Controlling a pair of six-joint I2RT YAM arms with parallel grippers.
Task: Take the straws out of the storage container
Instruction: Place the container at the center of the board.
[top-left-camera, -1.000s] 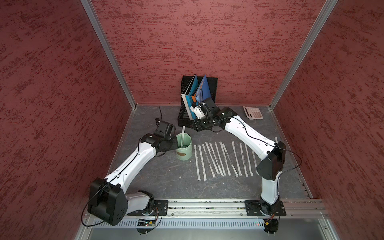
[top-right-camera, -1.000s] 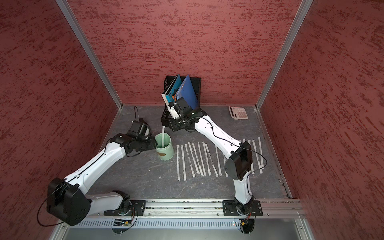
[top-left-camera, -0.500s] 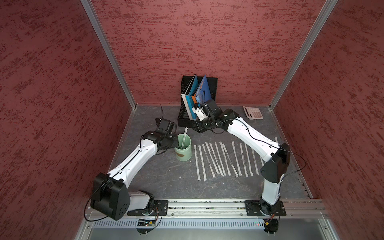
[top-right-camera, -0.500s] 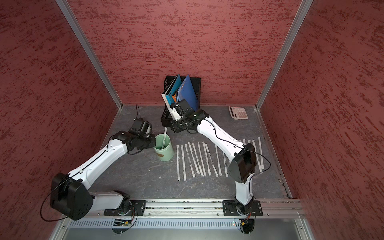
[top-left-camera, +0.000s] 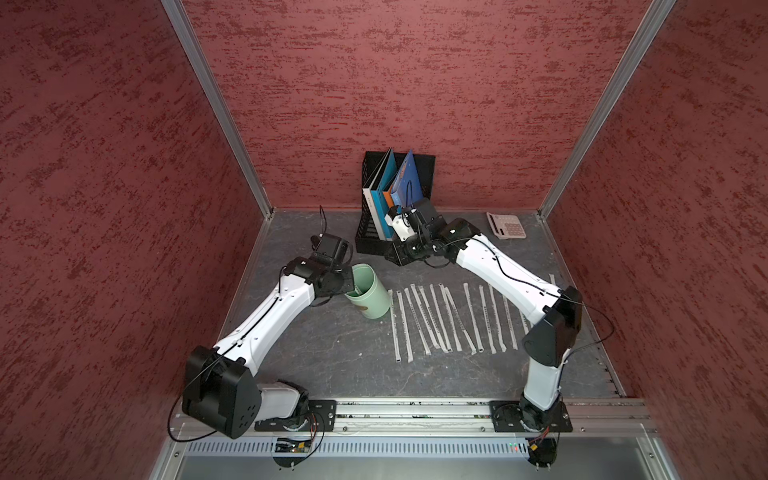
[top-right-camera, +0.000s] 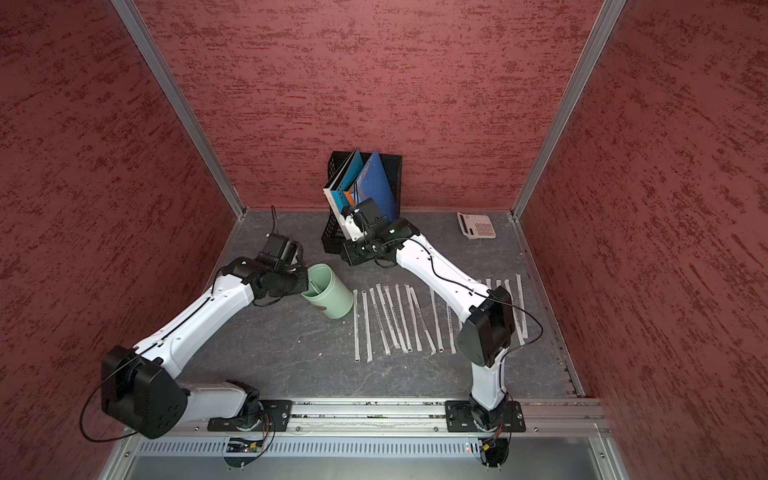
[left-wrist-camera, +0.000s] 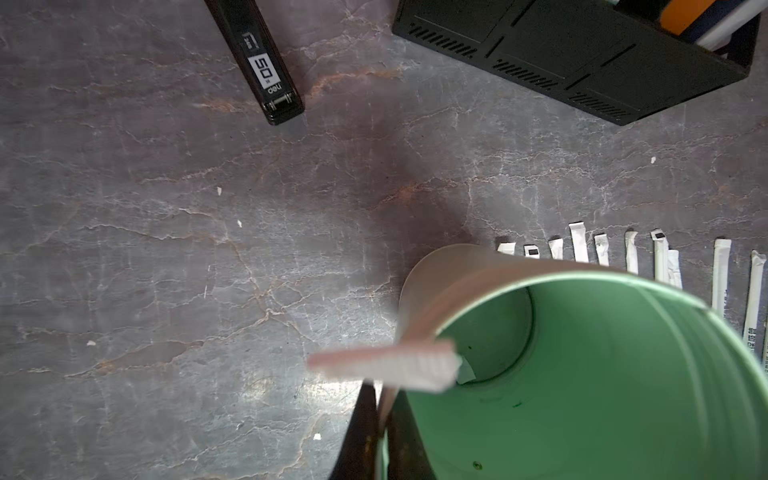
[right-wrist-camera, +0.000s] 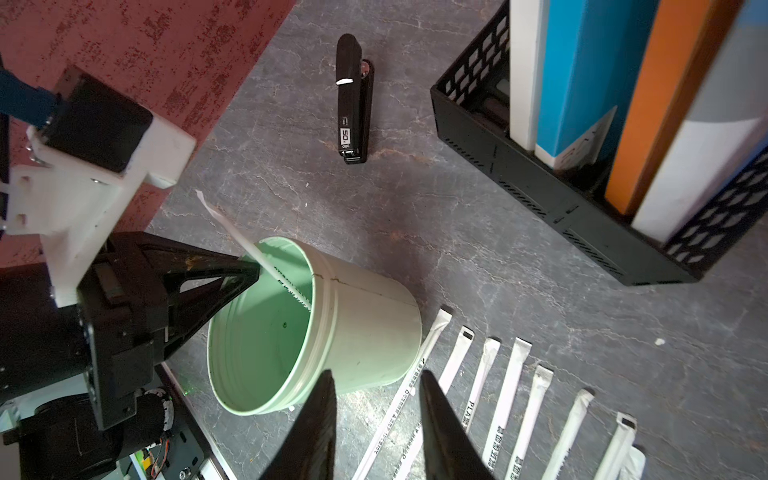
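Black mesh file rack (top-left-camera: 368, 243) against back wall, blue folders (top-left-camera: 405, 178) upright inside, black stapler (right-wrist-camera: 351, 112) flat on grey tabletop (top-left-camera: 340, 357), beige keypad device (top-left-camera: 506, 225) in back corner.

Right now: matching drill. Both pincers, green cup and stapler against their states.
1. left pincer
2. right pincer
3. cup
4. stapler

A. lying flat, nothing touching it
B. tilted, with one straw in it
C. open, nothing between the jaws
D. shut on the cup's rim

Pairs: 1-D, 2-C, 3-B, 4-A
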